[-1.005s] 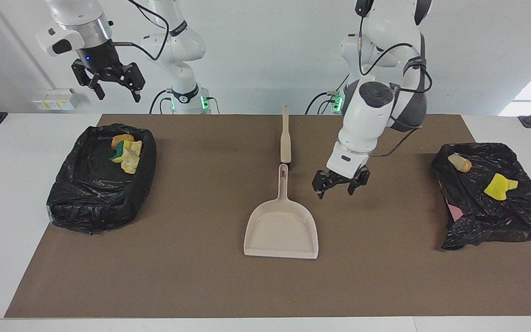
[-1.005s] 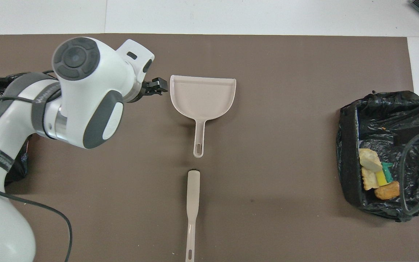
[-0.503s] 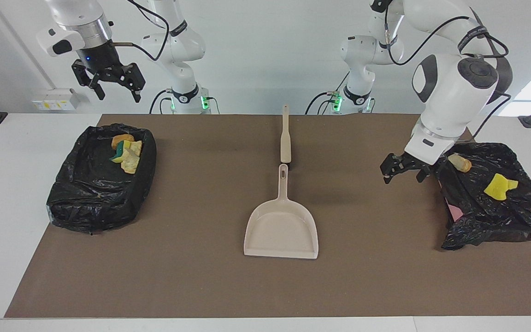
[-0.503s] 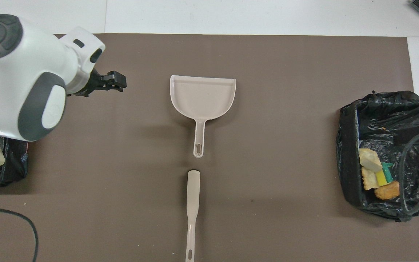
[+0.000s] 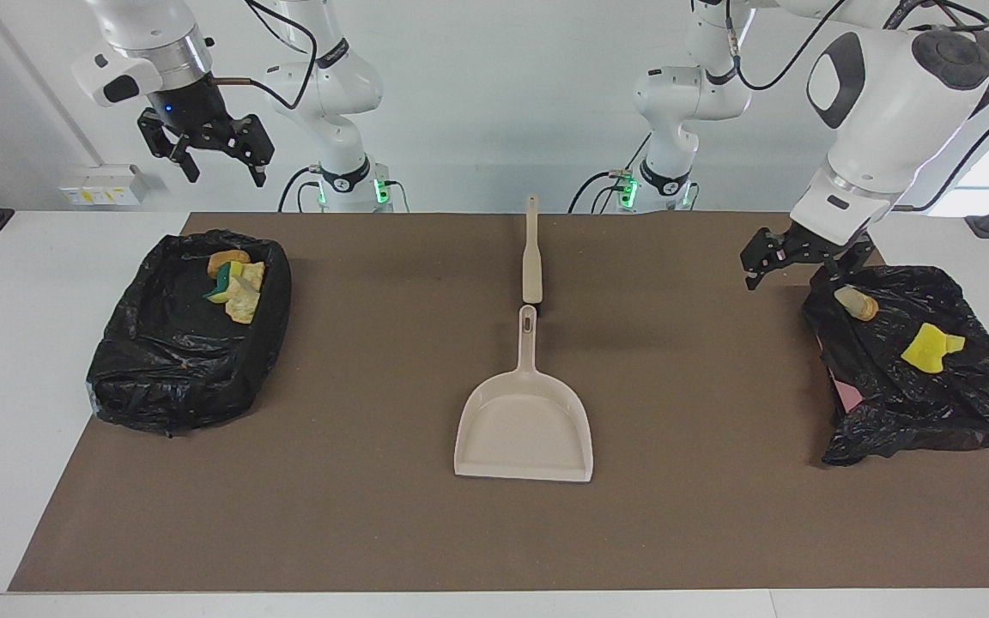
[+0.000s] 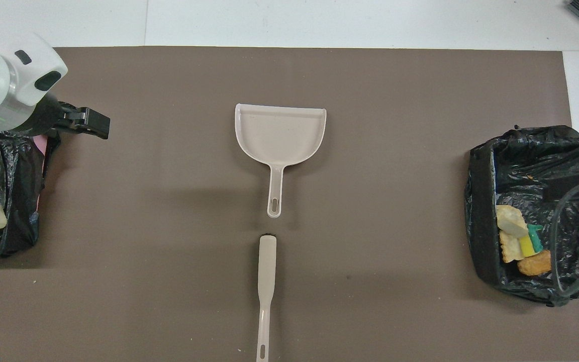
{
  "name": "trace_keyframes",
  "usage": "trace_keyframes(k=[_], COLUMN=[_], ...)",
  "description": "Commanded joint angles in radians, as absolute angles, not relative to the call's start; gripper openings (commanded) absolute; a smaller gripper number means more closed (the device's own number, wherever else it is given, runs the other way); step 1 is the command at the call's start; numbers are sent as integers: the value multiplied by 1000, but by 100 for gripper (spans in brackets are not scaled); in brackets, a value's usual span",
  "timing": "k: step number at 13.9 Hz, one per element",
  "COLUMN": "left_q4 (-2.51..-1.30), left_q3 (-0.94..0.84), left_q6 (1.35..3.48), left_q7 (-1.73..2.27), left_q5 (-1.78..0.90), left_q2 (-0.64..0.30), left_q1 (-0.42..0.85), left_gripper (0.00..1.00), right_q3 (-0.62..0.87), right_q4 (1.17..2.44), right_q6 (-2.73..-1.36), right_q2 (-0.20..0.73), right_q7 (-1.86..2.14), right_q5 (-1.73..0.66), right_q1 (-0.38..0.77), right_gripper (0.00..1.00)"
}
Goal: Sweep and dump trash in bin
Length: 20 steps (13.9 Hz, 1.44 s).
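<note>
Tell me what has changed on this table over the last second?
The left gripper, open and empty, swung away from beside the dustpan toward the left arm's end of the table and rose; it now hangs by the edge of the black bag there. The right gripper stayed open, raised above the lined bin. Dustpan, brush and all trash pieces did not move.

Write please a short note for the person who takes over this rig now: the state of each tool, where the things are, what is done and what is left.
Left tool: open, empty, up beside the bag-lined bin at its end.
Right tool: open, empty, waits high over the other bin.
Trash: pieces in the right arm's bin; a pastry and a yellow sponge scrap on the left arm's bin.
Dustpan and brush lie mid-mat, dustpan empty.
Done: no trash visible on the mat.
Left: nothing visible.
</note>
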<state>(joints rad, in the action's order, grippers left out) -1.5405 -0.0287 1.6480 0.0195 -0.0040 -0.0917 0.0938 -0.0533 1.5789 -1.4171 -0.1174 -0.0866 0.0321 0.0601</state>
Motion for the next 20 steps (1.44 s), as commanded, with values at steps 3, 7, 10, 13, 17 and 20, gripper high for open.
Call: trace_keyframes(k=[3,7,10,13,17,20], left_q4=[-1589,-1598,-1612,-1609,-1612,-1614], left_q3=[-32,-32,-32,-32,-32,-32], left_q6=[1566,1510,1519,1529,1528,1528], left_q7=[-3,-2,-2,-3,2,2], left_q5=[-17,-17,-17,-17,-17,-17], left_q2=[3,37,46,43,43,44], left_q1=[75,74,74,72,72,55], left_gripper=[100,100,100,100,100,100], right_q3=[-51,-52,-51,-52,-51,-51], right_q4=[1566,1597,1608,1608,1609,1609], right_q6=[-1425,-1427,-1428,-1428,-1428,-1428], right_q2=[-109,-126,-137,-137,-137,-137], right_q7=[-43,-41,-43,-43,-43,-44], right_q5=[20,20,20,20,20,20], right_q1=[57,52,52,52,52,52], right_gripper=[100,100,100,100,100,100])
